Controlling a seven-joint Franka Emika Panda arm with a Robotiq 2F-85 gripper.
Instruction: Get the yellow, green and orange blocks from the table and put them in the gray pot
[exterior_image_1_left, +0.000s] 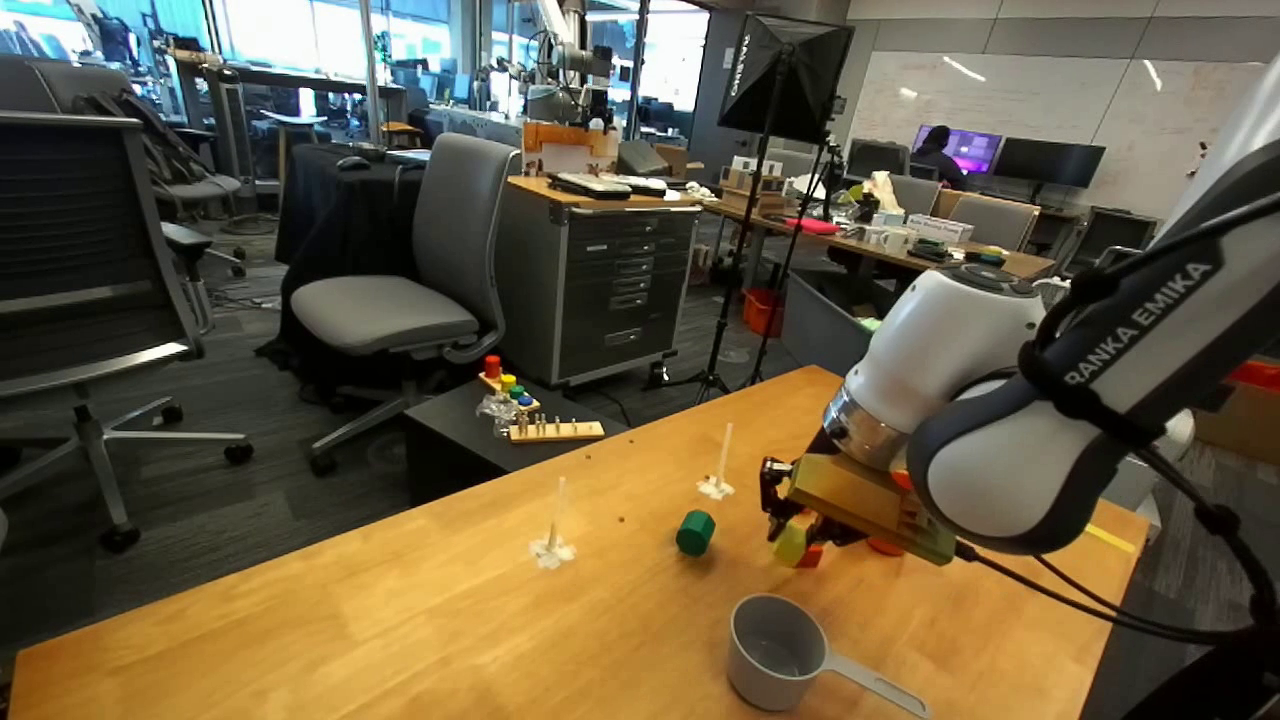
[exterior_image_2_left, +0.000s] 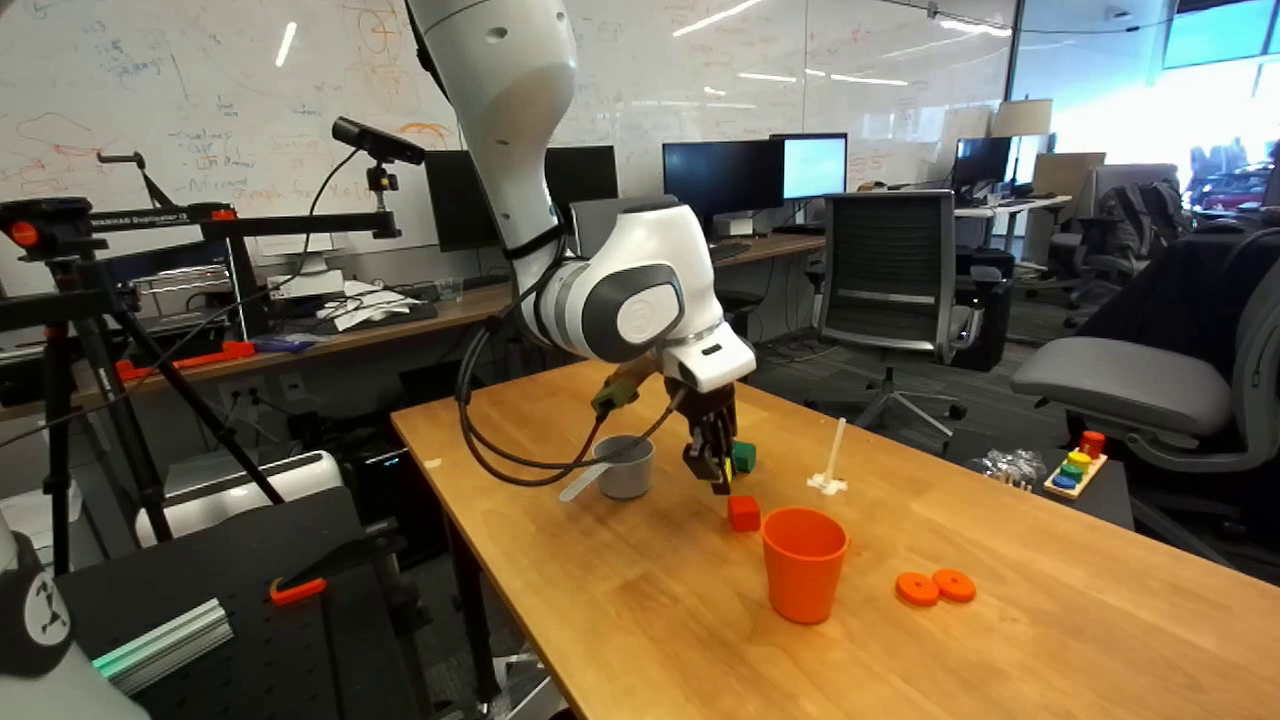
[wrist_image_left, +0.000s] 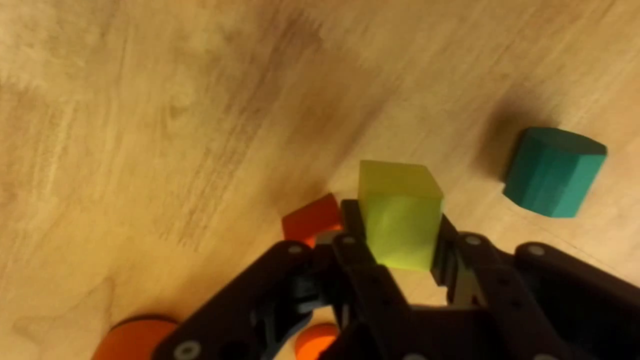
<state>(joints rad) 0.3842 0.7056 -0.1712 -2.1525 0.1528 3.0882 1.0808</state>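
Observation:
My gripper (wrist_image_left: 397, 232) is shut on the yellow block (wrist_image_left: 400, 220), one finger on each side; the block appears held above the table. It also shows in both exterior views (exterior_image_1_left: 789, 546) (exterior_image_2_left: 728, 474). The green block (wrist_image_left: 555, 172) lies on the table to the right in the wrist view; it also shows in both exterior views (exterior_image_1_left: 695, 533) (exterior_image_2_left: 744, 457). The orange-red block (exterior_image_2_left: 744, 513) sits on the table close by, partly hidden by a finger in the wrist view (wrist_image_left: 311, 218). The gray pot (exterior_image_1_left: 765, 688) stands upright on the table, also in an exterior view (exterior_image_2_left: 627, 478).
A red-orange cup (exterior_image_2_left: 805, 565) stands near the orange-red block. Two orange discs (exterior_image_2_left: 917, 589) lie beyond it. Thin white sticks (exterior_image_1_left: 722, 460) (exterior_image_1_left: 557, 510) stand upright on the table. The pot's handle (exterior_image_1_left: 880, 686) points away from the green block. Cables hang from the arm.

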